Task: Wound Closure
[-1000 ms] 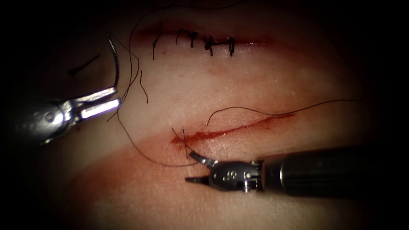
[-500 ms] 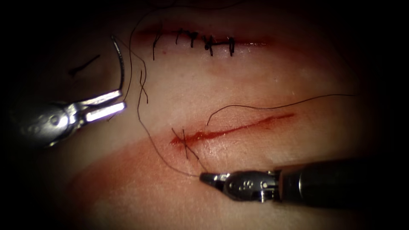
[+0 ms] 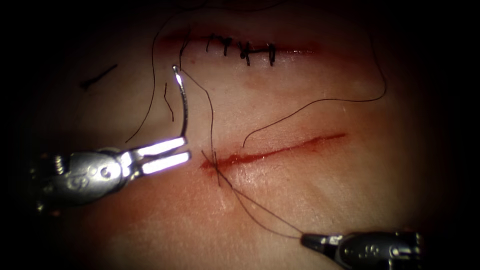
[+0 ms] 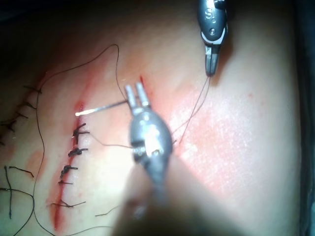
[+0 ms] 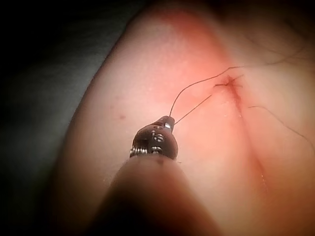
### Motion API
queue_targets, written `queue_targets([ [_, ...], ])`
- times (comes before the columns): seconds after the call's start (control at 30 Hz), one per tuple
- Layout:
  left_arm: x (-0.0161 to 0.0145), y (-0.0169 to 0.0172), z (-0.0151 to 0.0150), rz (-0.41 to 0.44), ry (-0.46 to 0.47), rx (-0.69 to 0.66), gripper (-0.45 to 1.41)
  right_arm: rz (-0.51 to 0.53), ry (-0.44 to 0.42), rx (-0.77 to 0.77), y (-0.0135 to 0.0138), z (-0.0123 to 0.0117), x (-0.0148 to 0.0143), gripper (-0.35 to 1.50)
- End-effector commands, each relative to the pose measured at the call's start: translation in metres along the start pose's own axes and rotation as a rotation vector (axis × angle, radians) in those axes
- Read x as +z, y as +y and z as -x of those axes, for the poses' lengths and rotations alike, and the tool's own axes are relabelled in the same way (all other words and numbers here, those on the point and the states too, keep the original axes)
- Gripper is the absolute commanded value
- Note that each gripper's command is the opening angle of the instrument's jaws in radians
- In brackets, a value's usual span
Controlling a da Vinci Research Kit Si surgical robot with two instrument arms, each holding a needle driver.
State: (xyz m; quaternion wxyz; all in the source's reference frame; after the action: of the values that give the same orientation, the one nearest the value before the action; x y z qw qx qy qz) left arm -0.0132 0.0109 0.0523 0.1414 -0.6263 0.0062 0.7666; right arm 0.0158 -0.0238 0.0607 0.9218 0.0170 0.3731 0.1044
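My left tool (image 3: 187, 149) lies just left of the cut's left end, shut on one end of the curved needle (image 3: 184, 105). The needle arcs upward, free of the tissue, and thread (image 3: 211, 117) leaves its upper end and runs down to a stitch (image 3: 217, 166) at the left end of the open cut (image 3: 280, 148). From that stitch two strands run down and right to my right tool (image 3: 305, 239), shut on the thread. The left wrist view has my left tool (image 4: 137, 94), the needle (image 4: 101, 109) and the right tool (image 4: 211, 66). The right tool (image 5: 167, 123) holds thread (image 5: 194, 88).
A second cut (image 3: 240, 47) above is closed with several dark stitches. A loose thread tail (image 3: 320, 102) curves over the tissue right of the stitch. A short cut piece of thread (image 3: 98, 76) lies at the far left. Red fluid stains the tissue (image 3: 150, 210) below the open cut.
The right tool shut on the thread and drew it down and to the right, pulling it straight from the stitch. The left tool carried the needle right and down, toward the cut's left end.
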Motion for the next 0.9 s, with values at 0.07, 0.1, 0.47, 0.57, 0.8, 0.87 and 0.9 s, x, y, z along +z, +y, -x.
queue_targets([
  [0.07,0.0007,0.001,0.0007,0.016,0.003,-0.01,-0.45,0.002,-0.011,0.018,-0.0009,0.0004,-0.002,-0.35],
  [0.1,0.0006,0.0014,0.0009,0.02,0.002,-0.013,-0.45,0.004,-0.015,0.022,-0.001,0.0005,-0.0029,-0.35],
  [0.47,-0.0003,0.0057,0.0031,0.06,-0.008,-0.036,-0.45,-0.045,-0.063,0.016,-0.004,-0.0008,-0.009,-0.35],
  [0.57,-0.0012,0.0074,0.0037,0.072,-0.013,-0.046,-0.45,-0.087,-0.082,0.008,-0.0052,-0.0017,-0.0102,-0.35],
  [0.8,-0.0034,0.0112,0.0053,0.092,-0.018,-0.064,-0.45,-0.06,-0.08,0.025,-0.0046,-0.0033,-0.0108,0.88],
  [0.87,-0.0037,0.0117,0.0058,0.094,-0.017,-0.07,-0.45,-0.032,-0.057,0.043,-0.0035,-0.0036,-0.0107,1.01],
  [0.9,-0.0038,0.0118,0.0059,0.094,-0.017,-0.068,-0.45,-0.023,-0.05,0.058,-0.003,-0.0038,-0.0107,1.03],
])
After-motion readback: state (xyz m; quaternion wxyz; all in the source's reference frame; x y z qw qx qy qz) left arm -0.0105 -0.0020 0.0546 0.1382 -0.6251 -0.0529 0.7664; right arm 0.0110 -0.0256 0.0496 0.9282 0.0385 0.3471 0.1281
